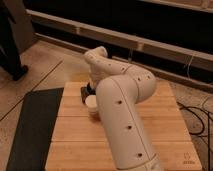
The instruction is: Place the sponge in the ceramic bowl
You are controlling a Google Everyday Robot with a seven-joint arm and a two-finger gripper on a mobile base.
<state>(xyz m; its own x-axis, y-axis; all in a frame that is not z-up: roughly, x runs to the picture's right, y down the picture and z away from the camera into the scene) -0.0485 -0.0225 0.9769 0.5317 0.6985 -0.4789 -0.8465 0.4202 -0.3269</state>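
— Where is the gripper (pixel 90 90)?
— Low over the desk's (pixel 167 125) far left part, mostly behind the white arm (pixel 122 117), just beyond 1 white round cap (pixel 91 101).
— And the sponge?
— Hidden from view; so is the gripper's hold.

White arm (pixel 125 130) slants up from the lower right foreground to a bulky elbow (pixel 134 85), forearm reaching left, wrist (pixel 97 60) bent sharply downward, dark gripper (pixel 90 90) hanging low beneath it, mostly hidden behind the upper link.
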